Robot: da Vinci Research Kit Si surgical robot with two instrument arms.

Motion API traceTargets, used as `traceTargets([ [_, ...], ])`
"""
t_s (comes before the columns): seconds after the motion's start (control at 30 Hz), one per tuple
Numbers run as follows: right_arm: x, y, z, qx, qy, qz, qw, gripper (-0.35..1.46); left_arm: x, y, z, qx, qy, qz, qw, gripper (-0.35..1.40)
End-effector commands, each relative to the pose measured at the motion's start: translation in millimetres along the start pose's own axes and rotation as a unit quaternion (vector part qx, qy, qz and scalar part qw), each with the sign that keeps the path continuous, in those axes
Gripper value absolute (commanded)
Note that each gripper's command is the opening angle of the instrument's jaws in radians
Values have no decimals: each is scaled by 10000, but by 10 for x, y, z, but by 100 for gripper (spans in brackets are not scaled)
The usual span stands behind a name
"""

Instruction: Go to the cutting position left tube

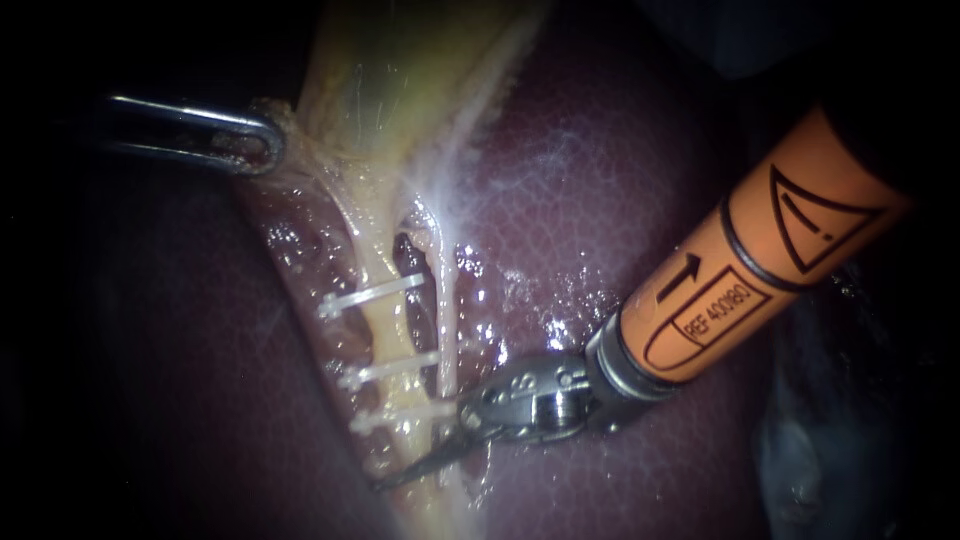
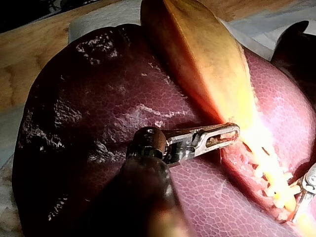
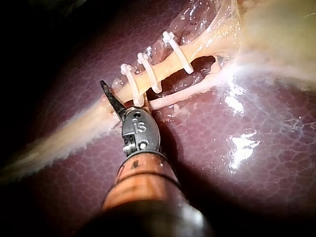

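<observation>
Traction: left instrument (image 1: 266,146) pinches gallbladder (image 1: 400,70) edge, likely to hold left tube (image 1: 385,335) taut. Right instrument (image 1: 395,480), blades seemingly spread apart, lies across that tube just past lowest clip (image 1: 400,415).

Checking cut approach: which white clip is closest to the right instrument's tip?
The end clip, farthest from the gallbladder; the right instrument lies right beside it.

The slender steel left instrument (image 1: 255,140) reaches in level from the left, its slotted claw (image 2: 227,133) clamped flat on the edge of the pale yellow gallbladder (image 2: 207,59). The orange-sleeved right instrument (image 1: 425,465) slants down from the upper right, its silver wrist (image 1: 530,400) bent and its dark end pointing to the lower left.
</observation>
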Motion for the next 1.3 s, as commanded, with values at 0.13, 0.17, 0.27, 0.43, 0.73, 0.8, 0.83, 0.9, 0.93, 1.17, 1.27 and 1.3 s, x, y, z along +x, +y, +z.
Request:
traceTargets([
  [0.13,0,1,0,-14,0,2,10000,144,0,-1,-1,2,1,0,10000,-35],
  [0.17,1,1,0,-15,1,4,10000,144,-1,-1,-1,2,1,-1,10000,-35],
  [0.27,3,4,-3,-21,4,22,10000,144,-1,-1,-1,2,1,-3,10000,-35],
  [0.43,13,18,-14,-43,18,103,9999,144,-2,-2,-3,6,3,-6,10000,-35],
  [0.73,38,42,-30,193,70,258,9995,144,-3,-3,-3,7,3,-8,10000,-35],
  [0.8,41,45,-31,187,73,274,9994,144,-3,-3,-3,6,3,-8,10000,-35],
  [0.83,43,46,-31,198,90,284,9994,144,-3,-3,-3,6,3,-8,10000,-35],
  [0.9,46,49,-30,206,107,298,9993,144,-3,-3,-3,7,3,-8,10000,-35],
  [0.93,47,51,-29,217,108,305,9992,144,-3,-3,-3,7,3,-8,10000,-35],
  [1.17,51,59,-27,265,171,329,9990,144,-2,-3,-3,6,2,-7,10000,-35],
  [1.27,51,60,-26,385,200,330,9985,144,-2,-3,-3,5,2,-7,10000,-35],
  [1.3,51,60,-25,462,229,329,9981,144,-2,-3,-3,5,2,-7,10000,-35],
])
